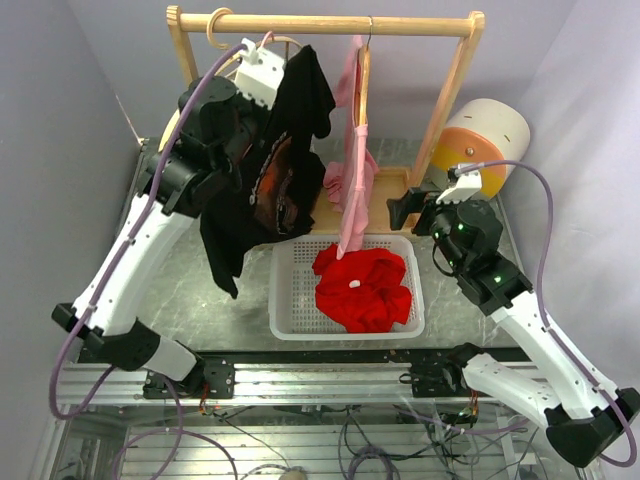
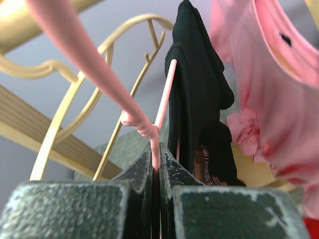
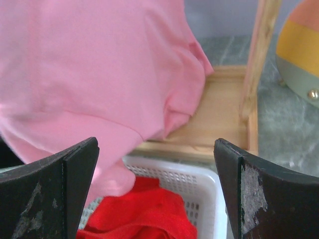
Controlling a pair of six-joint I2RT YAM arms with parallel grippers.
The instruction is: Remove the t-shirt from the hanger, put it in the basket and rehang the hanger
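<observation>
A black t-shirt [image 1: 285, 150] [image 2: 197, 99] with an orange print hangs from a thin pink hanger [image 2: 164, 94] at the left end of the wooden rail [image 1: 330, 22]. My left gripper [image 1: 266, 52] [image 2: 158, 167] is shut on that pink hanger's wire, just under the rail. A pink t-shirt [image 1: 355, 170] [image 3: 99, 64] hangs from a wooden hanger at the rail's middle. My right gripper [image 1: 405, 208] [image 3: 155, 144] stands open beside the pink t-shirt's lower part, with nothing between its fingers.
A white basket [image 1: 290, 320] [image 3: 199, 181] holding a red garment [image 1: 362, 288] [image 3: 144, 211] sits in front of the rack's wooden base [image 3: 219, 114]. A cream hanger [image 2: 99, 64] hangs bare at the rail's left. A striped round object [image 1: 485, 140] stands to the right.
</observation>
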